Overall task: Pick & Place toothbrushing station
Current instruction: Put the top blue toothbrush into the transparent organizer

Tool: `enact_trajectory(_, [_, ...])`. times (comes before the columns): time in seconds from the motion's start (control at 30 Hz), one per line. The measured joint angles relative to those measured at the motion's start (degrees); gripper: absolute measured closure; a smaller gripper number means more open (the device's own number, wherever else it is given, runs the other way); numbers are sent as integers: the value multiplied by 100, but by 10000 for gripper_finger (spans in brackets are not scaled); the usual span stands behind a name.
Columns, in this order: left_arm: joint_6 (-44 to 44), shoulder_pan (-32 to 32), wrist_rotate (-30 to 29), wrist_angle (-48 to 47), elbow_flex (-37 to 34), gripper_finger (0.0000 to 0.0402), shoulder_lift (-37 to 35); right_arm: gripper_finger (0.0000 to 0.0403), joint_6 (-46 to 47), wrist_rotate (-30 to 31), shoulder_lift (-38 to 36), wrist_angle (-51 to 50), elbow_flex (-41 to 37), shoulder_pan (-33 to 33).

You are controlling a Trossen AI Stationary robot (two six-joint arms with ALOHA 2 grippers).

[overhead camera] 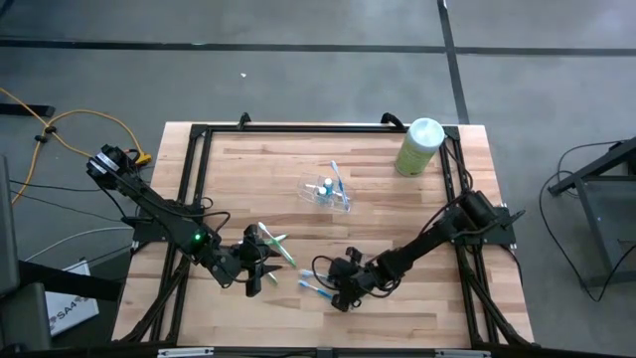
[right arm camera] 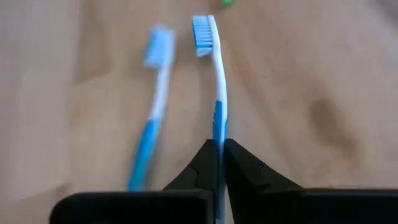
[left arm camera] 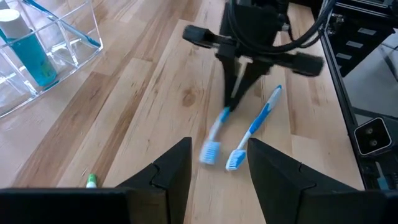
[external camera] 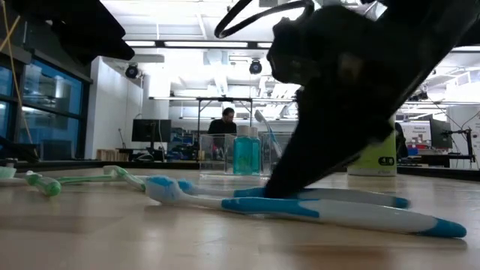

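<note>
High view showed the wooden table (overhead camera: 397, 209) with both arms reaching in toward its near edge. The right gripper (overhead camera: 343, 291) was down at the tabletop, its fingers pinched together on the handle of one blue-white toothbrush (right arm camera: 214, 81); the right wrist view showed the two dark fingertips closed tight on that handle, with the bristle head pointing away from the gripper. A second blue-white toothbrush (right arm camera: 151, 106) lay just beside it on the wood, roughly parallel and apart from the fingers. In the low view both blue brushes lay flat on the table, the gripped one (external camera: 315, 194) behind the free one (external camera: 330, 212).

The left gripper (overhead camera: 260, 267) hung above the table close to the green-white toothbrushes (overhead camera: 274, 244), its fingers (left arm camera: 168, 171) spread apart with nothing between them. Its wrist view looked across at the right gripper and the two blue brushes.

The clear plastic cup (overhead camera: 328, 189) sat near the middle of the table, well apart from both grippers, with a white-capped bottle of blue liquid and a thin blue-white brush standing in it. A pale green canister (overhead camera: 420, 145) with a white top stood at the far right corner. A person (external camera: 223, 120) sat in the room beyond the table.
</note>
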Motion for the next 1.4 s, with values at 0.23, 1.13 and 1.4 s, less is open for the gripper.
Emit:
enact_trajectory(0.23, [-2, -1, 0, -3, 0, 250, 0, 398, -146, 1363, 15, 256, -17, -22])
enact_trajectory(1.13, [-1, -27, 31, -66, 0, 250, -1, 399, -1081, 4063, -234, 776, 2, -530])
enact_trajectory(1.4, [1, -119, 50, -173, 0, 250, 0, 399, -1895, 5053, -862, 787, -59, -800])
